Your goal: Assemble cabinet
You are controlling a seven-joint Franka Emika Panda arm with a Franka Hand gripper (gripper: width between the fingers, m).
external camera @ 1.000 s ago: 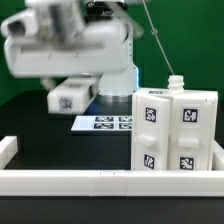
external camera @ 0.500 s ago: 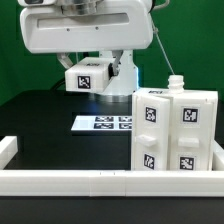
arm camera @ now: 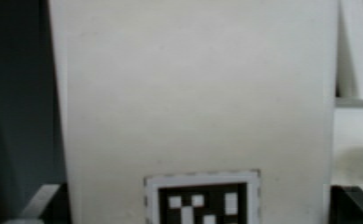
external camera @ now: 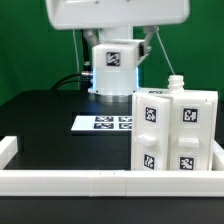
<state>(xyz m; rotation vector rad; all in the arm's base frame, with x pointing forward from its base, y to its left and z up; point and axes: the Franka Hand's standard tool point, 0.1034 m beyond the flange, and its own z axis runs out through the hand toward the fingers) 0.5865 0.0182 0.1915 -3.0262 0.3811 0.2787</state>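
Note:
The cabinet body (external camera: pixel 175 130) stands upright at the exterior view's right, white with several black-and-white tags and a small knob on top. My gripper (external camera: pixel 114 50) hangs above the table's middle, left of the cabinet and apart from it. It is shut on a white tagged block (external camera: pixel 114 70). In the wrist view this block (arm camera: pixel 192 90) fills the picture as a tall white face with one tag (arm camera: pixel 204 200) near my gripper (arm camera: pixel 199 212). The dark fingertips (arm camera: pixel 32 200) only just show at its sides.
The marker board (external camera: pixel 104 123) lies flat on the black table below the held block. A long low white rail (external camera: pixel 90 181) runs along the front, with a low side rail running back at the exterior view's left (external camera: pixel 7 149). A green wall is behind.
The arm has swung from the exterior view's left toward the middle and risen. The held white block has moved right with it, its tag still facing the camera.

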